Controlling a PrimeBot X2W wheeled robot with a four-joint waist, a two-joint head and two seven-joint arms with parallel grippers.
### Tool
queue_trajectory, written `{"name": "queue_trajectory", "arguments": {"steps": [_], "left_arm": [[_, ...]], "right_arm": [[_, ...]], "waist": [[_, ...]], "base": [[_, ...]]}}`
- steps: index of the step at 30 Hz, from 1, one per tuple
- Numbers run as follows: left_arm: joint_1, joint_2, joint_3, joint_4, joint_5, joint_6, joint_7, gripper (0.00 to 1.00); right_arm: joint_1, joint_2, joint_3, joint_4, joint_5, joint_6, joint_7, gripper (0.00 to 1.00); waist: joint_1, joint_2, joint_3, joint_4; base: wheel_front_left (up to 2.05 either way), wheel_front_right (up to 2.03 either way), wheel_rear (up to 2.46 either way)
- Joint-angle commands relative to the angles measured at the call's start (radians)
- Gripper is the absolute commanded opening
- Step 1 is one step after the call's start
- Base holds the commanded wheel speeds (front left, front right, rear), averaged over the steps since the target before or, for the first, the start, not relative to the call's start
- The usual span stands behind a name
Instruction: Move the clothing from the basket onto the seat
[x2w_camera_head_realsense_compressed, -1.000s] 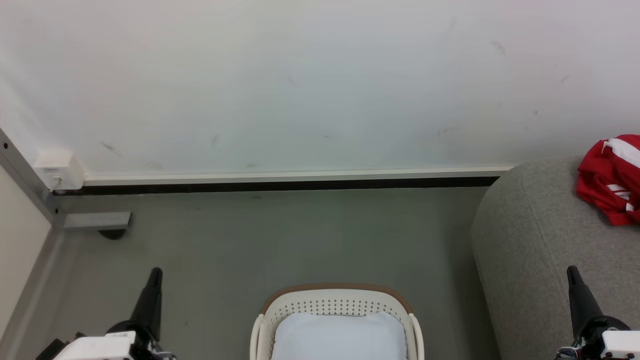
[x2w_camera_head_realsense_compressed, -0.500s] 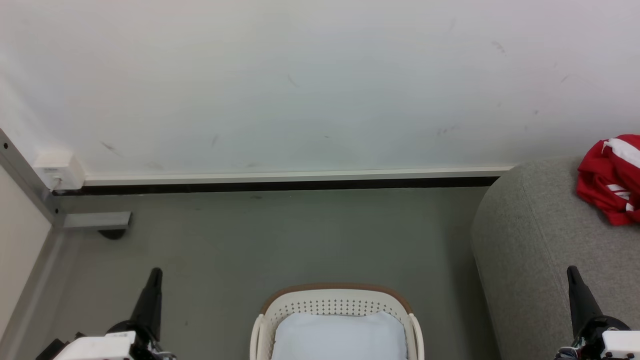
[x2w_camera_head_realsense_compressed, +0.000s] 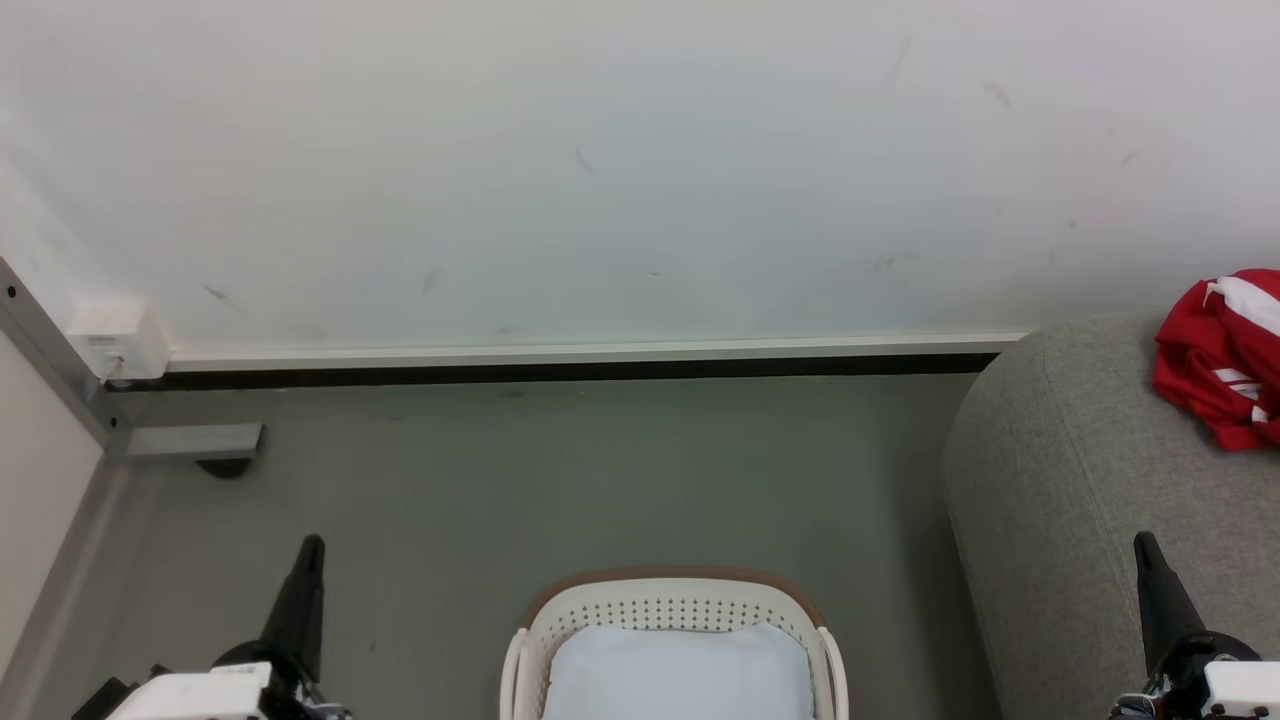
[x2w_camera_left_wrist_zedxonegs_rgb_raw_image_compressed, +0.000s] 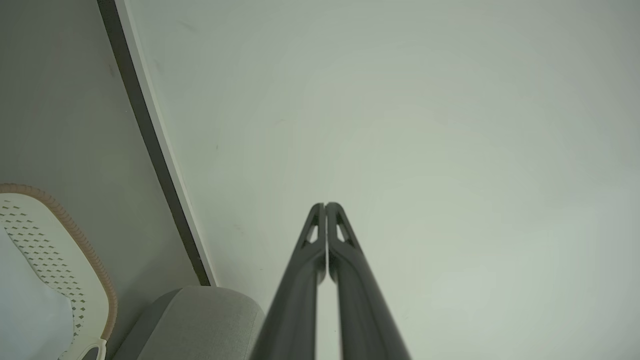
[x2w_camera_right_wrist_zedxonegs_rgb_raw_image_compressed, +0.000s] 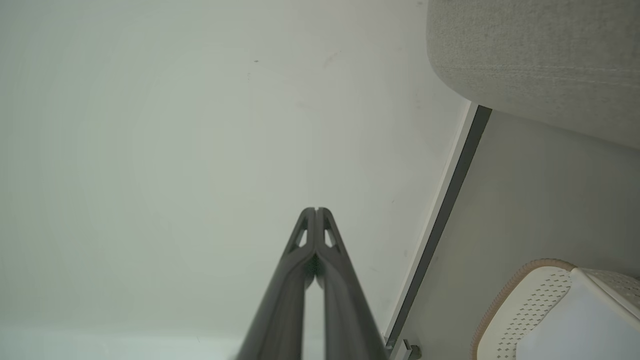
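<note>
Clothing (x2w_camera_head_realsense_compressed: 1222, 360) in bright red with white stripes lies bunched on top of the grey sofa (x2w_camera_head_realsense_compressed: 1060, 480) at the right edge of the head view, near the wall (x2w_camera_head_realsense_compressed: 620, 170); whether the heap is one garment or two cannot be told. Bottom centre of that frame, the laundry basket (x2w_camera_head_realsense_compressed: 672, 583) stands on the floor (x2w_camera_head_realsense_compressed: 560, 470), and the part of it in view holds a flat pale bluish-white cloth (x2w_camera_head_realsense_compressed: 680, 675); its near half is cut off by the frame edge. The left claw (x2w_camera_head_realsense_compressed: 310, 550) rises at lower left and the right claw (x2w_camera_head_realsense_compressed: 1143, 548) at lower right over the sofa's front, both well apart from the red heap. In each wrist view the two dark fingers press together at the tips with nothing between them. Judging from this, the moving looks done or close to it. The sports fabric should be light, limp and a little slick, so it would sag and trail when lifted. A pinch on a thick raised fold near the top of the heap would likely hold better than one on a single thin layer or a loose edge.
</note>
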Motion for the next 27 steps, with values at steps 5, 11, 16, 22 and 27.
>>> {"name": "queue_trajectory", "arguments": {"steps": [5,11,16,22,27], "left_arm": [[-0.009,0.002,0.002,-0.004,-0.014,-0.002,0.003,0.0],[-0.009,0.002,0.001,-0.004,-0.014,-0.002,0.003,0.0],[-0.009,0.002,0.001,-0.004,-0.014,-0.002,0.003,0.0],[-0.009,0.002,0.001,-0.004,-0.014,-0.002,0.003,0.0],[-0.009,0.002,0.001,-0.004,-0.014,-0.002,0.003,0.0]], "right_arm": [[-0.012,-0.007,-0.002,-0.005,0.001,-0.002,0.003,0.0],[-0.012,-0.007,-0.002,-0.005,0.001,-0.002,0.003,0.0],[-0.012,-0.007,-0.002,-0.005,0.001,-0.002,0.003,0.0],[-0.012,-0.007,-0.002,-0.006,0.001,-0.002,0.003,0.0],[-0.012,-0.007,-0.002,-0.006,0.001,-0.002,0.003,0.0]], "waist": [[0.0,-0.0001,0.0,0.0],[0.0,-0.0001,0.0,0.0],[0.0,-0.0001,0.0,0.0],[0.0,-0.0001,0.0,0.0],[0.0,-0.0001,0.0,0.0]], "base": [[0.0,0.0,0.0],[0.0,0.0,0.0],[0.0,0.0,0.0],[0.0,0.0,0.0],[0.0,0.0,0.0]]}}
